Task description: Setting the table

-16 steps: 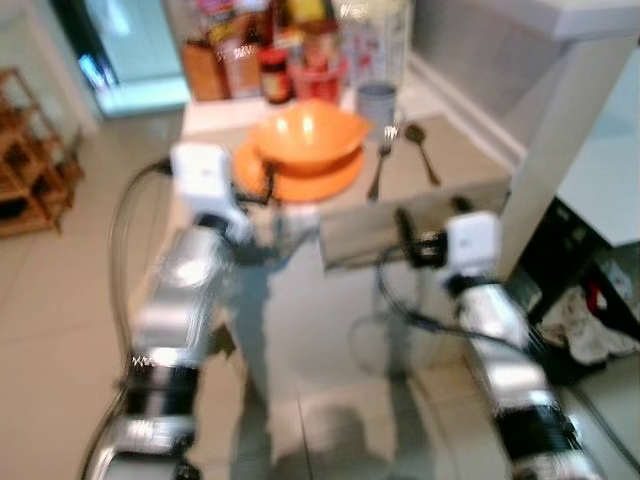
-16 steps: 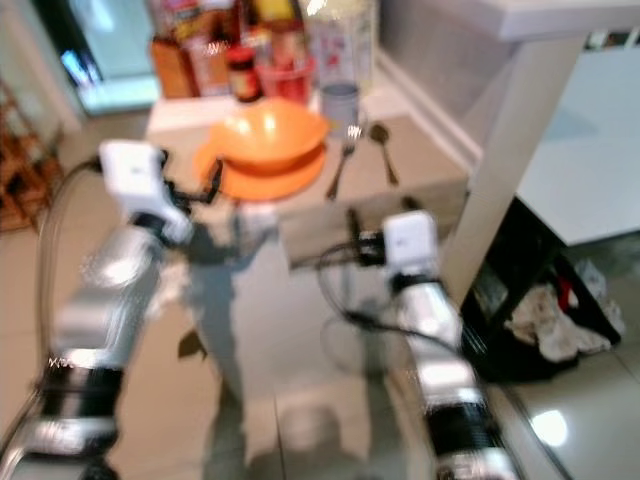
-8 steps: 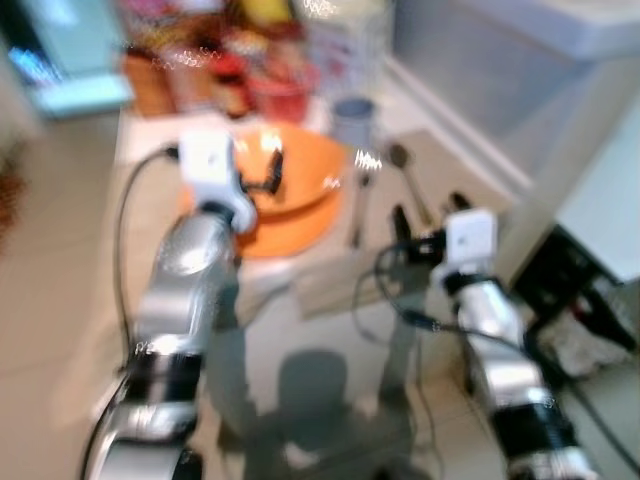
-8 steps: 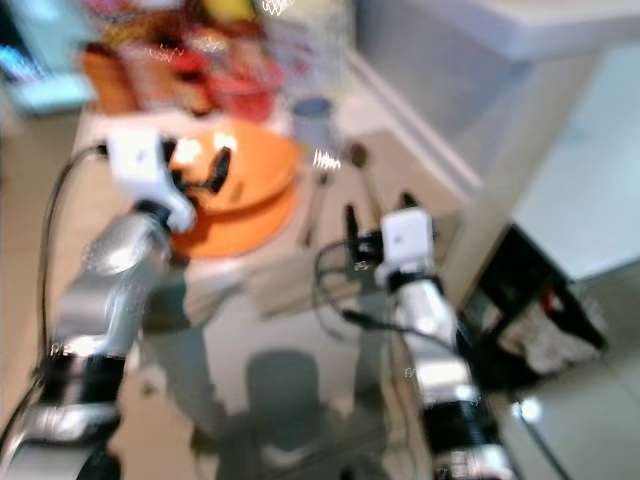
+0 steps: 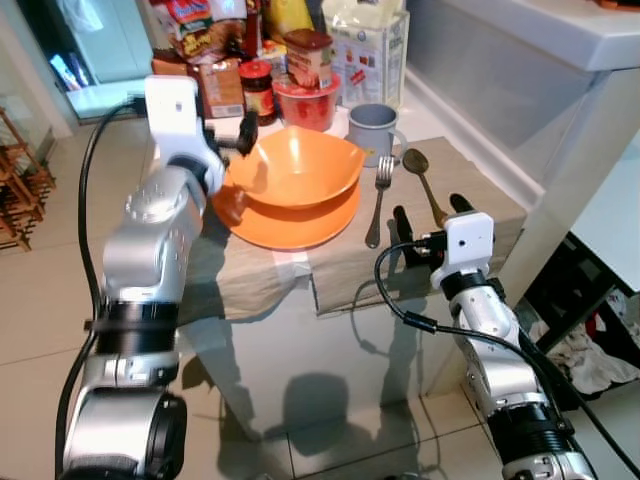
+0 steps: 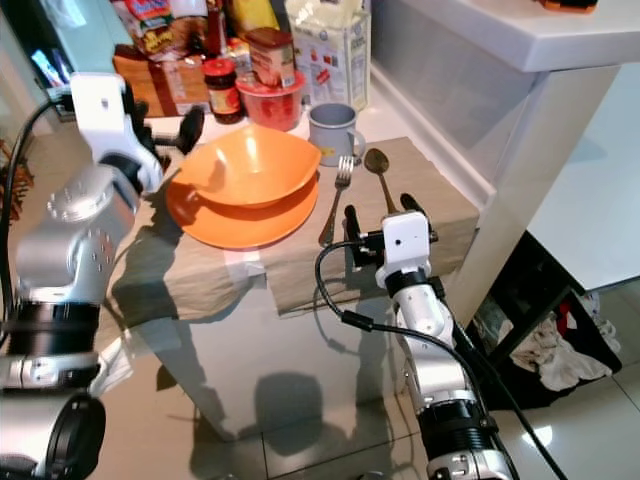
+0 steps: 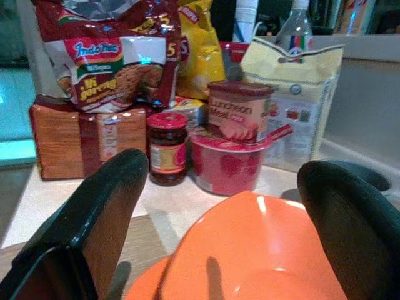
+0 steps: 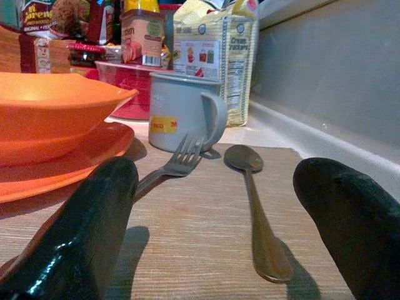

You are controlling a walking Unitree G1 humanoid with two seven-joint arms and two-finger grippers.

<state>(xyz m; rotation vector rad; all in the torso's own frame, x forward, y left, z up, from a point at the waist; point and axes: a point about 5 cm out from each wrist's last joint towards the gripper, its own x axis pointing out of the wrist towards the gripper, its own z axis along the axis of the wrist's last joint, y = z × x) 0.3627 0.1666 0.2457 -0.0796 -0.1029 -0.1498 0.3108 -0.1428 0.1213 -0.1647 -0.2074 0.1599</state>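
My right claw [image 5: 432, 221] sits nearest me, low at the front edge of the worktop [image 5: 500, 205], fingers spread and gripping nothing. In its wrist view the 2 black fingers [image 8: 81, 231] frame the placemat [image 8: 206, 231] with the spoon [image 8: 256, 206] running straight away between them, so I judge it is lined up there to check or nudge the cutlery rather than lift anything.

The fork [image 5: 378, 200] lies just beside the orange plate [image 5: 300, 222], and the spoon lies beside the fork on the side away from the plate, roughly parallel, handles toward me. That is where a diner's hand would find them, which is why they lie on the mat and not among the groceries.

The orange bowl [image 5: 300, 165] is stacked on the plate, centred on the mat as the main setting.

My left claw [image 5: 232, 140] hovers at the bowl's far-left rim, fingers [image 7: 94, 219] released and wide apart, the rim showing between them without contact that I can see.

Beyond, the grey mug [image 5: 376, 130] stands at the head of the cutlery, handle toward the spoon. Behind it the groceries crowd the back: a red tub [image 5: 308, 108], a jar [image 7: 166, 156], a luncheon meat tin [image 7: 237, 119], noodle packets [image 7: 106, 56] and a pale bag [image 5: 368, 50]. The setting looks near complete to me.
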